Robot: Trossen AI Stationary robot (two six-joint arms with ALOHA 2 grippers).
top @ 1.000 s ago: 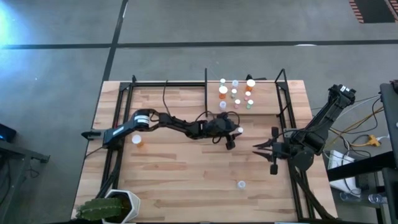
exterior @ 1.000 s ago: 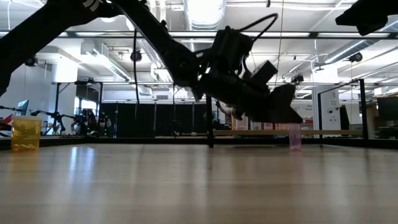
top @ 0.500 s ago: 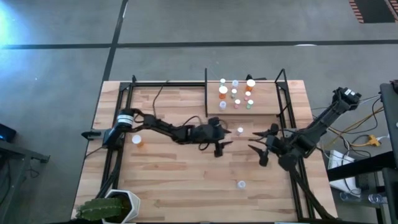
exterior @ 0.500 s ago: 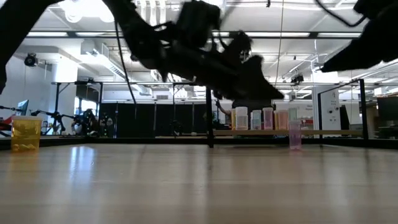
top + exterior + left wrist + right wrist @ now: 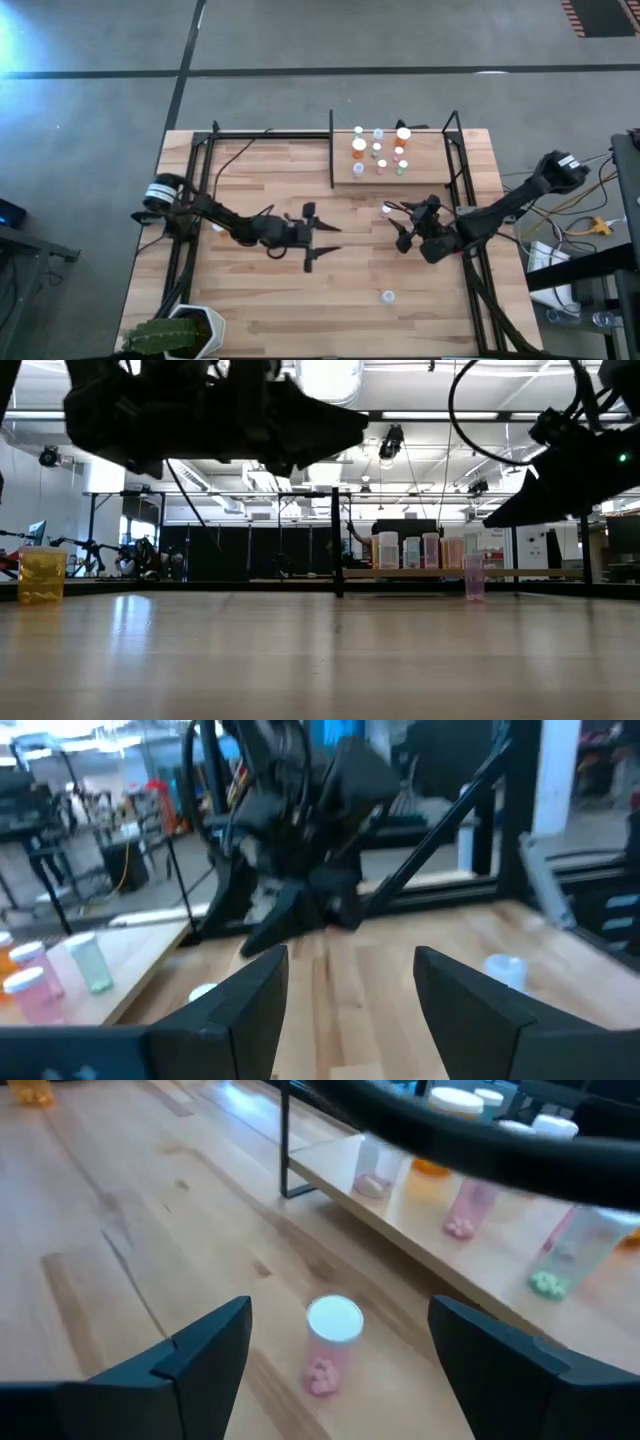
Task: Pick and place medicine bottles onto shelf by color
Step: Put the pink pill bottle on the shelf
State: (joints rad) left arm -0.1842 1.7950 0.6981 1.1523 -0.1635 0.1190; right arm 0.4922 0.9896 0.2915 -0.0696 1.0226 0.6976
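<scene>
Both arms shifted left; right gripper (image 5: pixel 335 1355) spread wide, framing pink bottle (image 5: pixel 331 1342); left gripper (image 5: pixel 318 243) spread, empty.

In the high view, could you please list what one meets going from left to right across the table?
Potted plant → left gripper, open → pink-filled bottle → right gripper, open → right shelf rods.

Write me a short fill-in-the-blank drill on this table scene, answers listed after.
1. The right end effector has its fingers spread around a pink bottle with a ____ cap.
2. The left end effector holds ____.
3. The potted plant stands at the table's near-____ corner.

Answers: white; nothing; left
</scene>
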